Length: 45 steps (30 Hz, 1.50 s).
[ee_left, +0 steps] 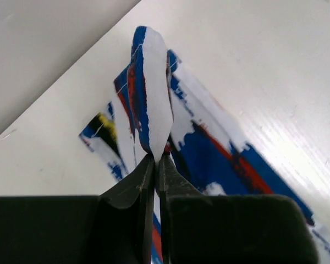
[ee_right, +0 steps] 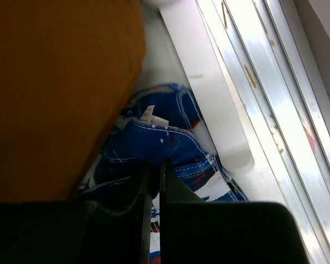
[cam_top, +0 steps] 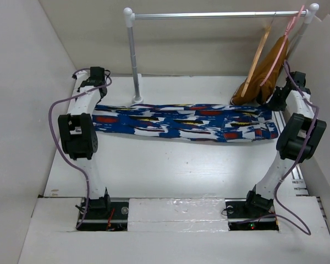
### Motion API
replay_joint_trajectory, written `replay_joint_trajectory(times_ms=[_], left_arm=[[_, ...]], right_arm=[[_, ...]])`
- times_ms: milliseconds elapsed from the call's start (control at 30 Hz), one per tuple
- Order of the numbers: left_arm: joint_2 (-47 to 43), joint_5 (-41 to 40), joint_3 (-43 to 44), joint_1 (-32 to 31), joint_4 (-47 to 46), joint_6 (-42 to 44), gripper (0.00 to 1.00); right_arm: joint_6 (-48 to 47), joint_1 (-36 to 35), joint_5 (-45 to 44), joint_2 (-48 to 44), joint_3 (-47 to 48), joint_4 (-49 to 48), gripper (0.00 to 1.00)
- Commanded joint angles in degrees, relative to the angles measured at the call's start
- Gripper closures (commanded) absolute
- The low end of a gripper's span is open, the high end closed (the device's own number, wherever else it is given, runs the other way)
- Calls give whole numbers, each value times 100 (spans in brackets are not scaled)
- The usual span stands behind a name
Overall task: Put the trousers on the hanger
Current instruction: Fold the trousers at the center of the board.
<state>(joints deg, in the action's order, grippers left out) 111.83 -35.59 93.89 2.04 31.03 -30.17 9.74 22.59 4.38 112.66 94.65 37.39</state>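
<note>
Bright blue fabric, streaked with white, red, yellow and black, is seen in the top view. The trousers [cam_top: 187,122] are laid out lengthwise across the white surface [cam_top: 170,170], with one end by each arm. The tan wooden hanger [cam_top: 258,55] is hung by its hook on the metal rail [cam_top: 214,15] at the far right, beside a pink hanger [cam_top: 283,38] and a mustard-brown garment [cam_top: 267,74]. It is kept apart from the trousers, and nothing blue is draped over it.

In the left wrist view, the left claw [ee_left: 157,159] is clenched on a fold of the trousers [ee_left: 154,93]. A narrow ridge of cloth is pinched upright between the tips, while the rest of that end is spread flat on the surface [ee_left: 264,66].

In the right wrist view, the right claw [ee_right: 155,170] is seen closed, seemingly on the bunched, stitched end of the trousers [ee_right: 159,137], where a small white label is shown. The mustard-brown garment [ee_right: 60,82] is seen just beside it.

The task is judged to be at an early stage. Both ends appear to be grasped, but the trousers are not yet raised from the surface. They remain to be lifted, carried to the hanger and draped over its bar.
</note>
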Motion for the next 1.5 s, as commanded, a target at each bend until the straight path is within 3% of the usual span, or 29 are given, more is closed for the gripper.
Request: replay_joint_trajectory(times_ms=[0, 100, 133, 167, 200, 233, 300, 500, 633, 667, 700, 833, 867, 933, 1000, 1033, 1133, 1300, 1467], left_arm=[[373, -835, 735, 94, 96, 214, 100], [936, -642, 1289, 94, 106, 126, 100], [1137, -572, 1481, 94, 105, 126, 100], [1217, -441, 1562, 94, 132, 152, 94], [1384, -466, 1780, 94, 323, 161, 64], [1446, -466, 1904, 94, 525, 100, 47], [1395, -545, 1906, 94, 458, 221, 16], [254, -299, 1397, 156, 255, 196, 13], [-591, 7, -157, 401, -131, -67, 15], [-888, 513, -778, 611, -289, -242, 19], [-987, 518, -1045, 613, -342, -330, 21], [-1488, 1176, -2232, 666, -755, -551, 25], [-1532, 1508, -2382, 666, -860, -551, 24], [-1577, 2044, -2664, 666, -993, -516, 22], [-1489, 2354, -2761, 666, -1001, -542, 20], [-1471, 2660, -2892, 666, -1046, -534, 19], [-1357, 3021, -3103, 666, -1239, -586, 18], [-1173, 3182, -3289, 666, -1529, -683, 18], [-935, 3085, -3298, 666, -1652, -727, 22]], right_arm=[[2, 9, -254, 89, 554, -846, 100], [81, -114, -297, 203, 616, -1145, 100], [124, -114, -306, 238, 616, -1285, 92], [125, -167, -306, 265, 616, -1304, 76], [81, -167, -245, 317, 659, -1243, 41], [72, -167, -175, 327, 677, -1164, 30], [2, -167, 96, 309, 669, -1006, 24], [-25, 35, 589, -672, -490, -1514, 22], [-60, 245, 678, -1631, -1465, -1892, 25], [-68, 246, 721, -1990, -2111, -2050, 34], [-68, 246, 722, -2142, -2117, -2051, 34], [-112, 316, 774, -2791, -3047, -2139, 100], [-86, 316, 844, -2863, -3232, -2156, 100], [-7, 509, 1222, -3073, -3864, -2305, 95], [81, 719, 1528, -3232, -4304, -2472, 73], [177, 790, 1678, -3311, -4732, -2725, 52], [248, 844, 2172, -3312, -5227, -3017, 32], [476, 791, 2664, -2594, -5457, -3686, 27], [1038, 494, 2427, -2135, -5519, -4722, 26]])
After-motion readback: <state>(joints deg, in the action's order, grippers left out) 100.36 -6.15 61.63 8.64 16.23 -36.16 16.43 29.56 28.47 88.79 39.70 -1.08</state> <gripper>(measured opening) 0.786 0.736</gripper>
